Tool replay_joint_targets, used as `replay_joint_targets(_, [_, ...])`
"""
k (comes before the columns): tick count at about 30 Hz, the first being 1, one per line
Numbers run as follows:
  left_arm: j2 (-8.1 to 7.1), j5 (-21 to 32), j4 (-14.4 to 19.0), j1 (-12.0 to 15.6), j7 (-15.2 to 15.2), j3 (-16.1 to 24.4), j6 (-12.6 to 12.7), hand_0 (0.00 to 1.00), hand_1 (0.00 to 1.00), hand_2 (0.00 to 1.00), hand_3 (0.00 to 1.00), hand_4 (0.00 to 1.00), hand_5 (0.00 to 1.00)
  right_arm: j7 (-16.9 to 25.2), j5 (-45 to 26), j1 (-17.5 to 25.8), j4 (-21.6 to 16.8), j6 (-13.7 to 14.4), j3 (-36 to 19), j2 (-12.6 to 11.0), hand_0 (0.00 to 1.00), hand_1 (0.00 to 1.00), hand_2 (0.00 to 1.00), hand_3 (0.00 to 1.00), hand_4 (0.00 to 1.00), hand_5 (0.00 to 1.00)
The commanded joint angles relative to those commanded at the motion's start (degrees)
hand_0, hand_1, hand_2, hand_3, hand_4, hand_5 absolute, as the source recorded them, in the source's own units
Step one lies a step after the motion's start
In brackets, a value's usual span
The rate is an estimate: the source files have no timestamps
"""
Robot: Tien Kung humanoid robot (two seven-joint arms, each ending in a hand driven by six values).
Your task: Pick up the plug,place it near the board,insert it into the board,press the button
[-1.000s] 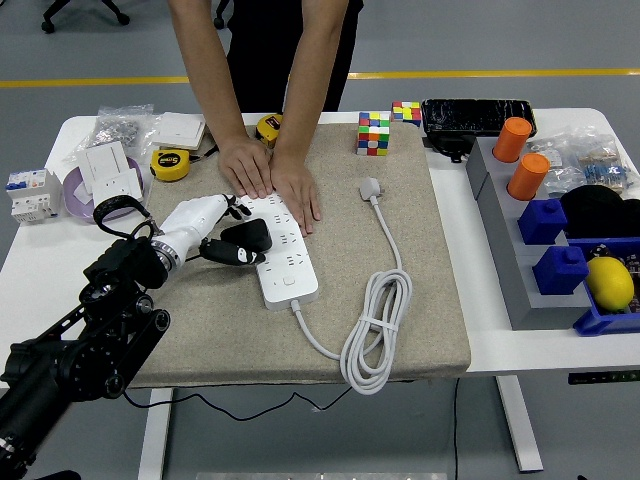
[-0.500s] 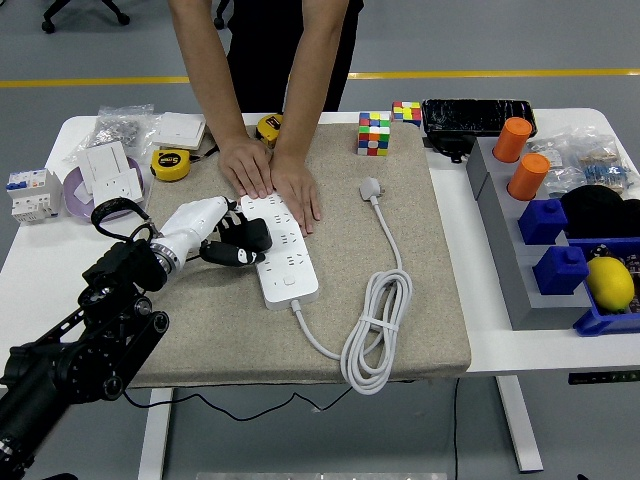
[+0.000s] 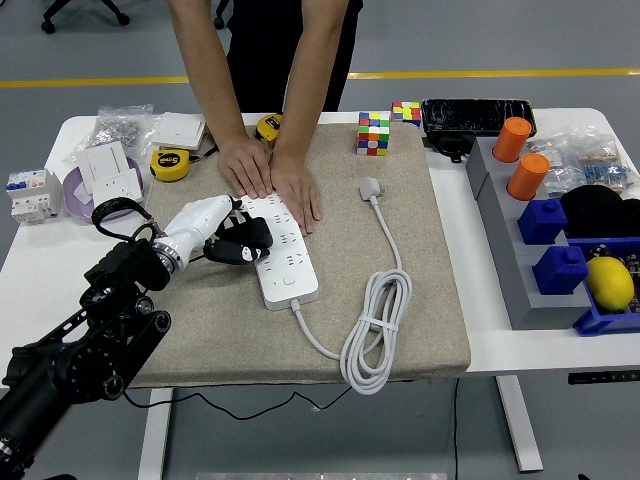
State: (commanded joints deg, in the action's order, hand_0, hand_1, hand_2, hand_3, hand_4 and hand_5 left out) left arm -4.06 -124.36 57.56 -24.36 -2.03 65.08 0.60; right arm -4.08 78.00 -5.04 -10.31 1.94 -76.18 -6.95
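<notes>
Plug (image 3: 245,240) in left hand (image 3: 205,228), against board (image 3: 283,252)

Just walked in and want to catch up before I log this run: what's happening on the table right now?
The robot's left hand grips a black plug and holds it at the left edge of the white power strip on the grey mat. It does not look fully seated in a socket. A person across the table presses both hands flat on the strip's far end, steadying it. The strip's own white cord lies coiled to the right.
</notes>
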Motion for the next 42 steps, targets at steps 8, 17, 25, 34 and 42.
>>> replay_joint_targets(8, [-0.10, 0.1, 0.4, 0.2, -0.1, 0.0, 0.1, 0.326, 0.219, 0.260, 0.307, 0.614, 0.279, -0.1, 0.1, 0.0, 0.0, 0.0, 0.0, -0.2, 0.796, 0.715, 0.719, 0.762, 0.998, 0.940])
replay_joint_targets(17, [0.05, -1.5, 1.1, 0.8, 0.1, 0.4, 1.6, 0.330, 0.214, 0.227, 0.236, 0.613, 0.306, -0.1, 0.0, 0.1, 0.0, 0.0, 0.2, -0.2, 0.796, 0.715, 0.719, 0.762, 0.998, 0.940])
replay_joint_targets(25, [-0.29, -1.6, 2.6, 0.7, -0.3, 1.6, 0.9, 0.329, 0.200, 0.200, 0.206, 0.608, 0.324, -0.1, -0.1, 0.0, 0.0, 0.0, 0.1, -0.2, 0.796, 0.715, 0.719, 0.763, 0.998, 0.940])
replay_joint_targets(34, [-2.40, 0.1, 9.9, 2.4, -1.3, 8.2, -0.6, 0.336, 0.212, 0.210, 0.201, 0.616, 0.337, -0.1, 0.0, 0.0, 0.0, 0.0, -0.3, -0.1, 0.796, 0.715, 0.719, 0.762, 0.998, 0.940])
replay_joint_targets(42, [-4.00, -1.2, 5.0, 4.0, -0.5, 12.8, 0.0, 0.344, 0.224, 0.222, 0.213, 0.618, 0.346, -0.1, -0.3, 0.1, 0.0, 0.1, -0.3, 0.0, 0.795, 0.715, 0.719, 0.762, 0.998, 0.939])
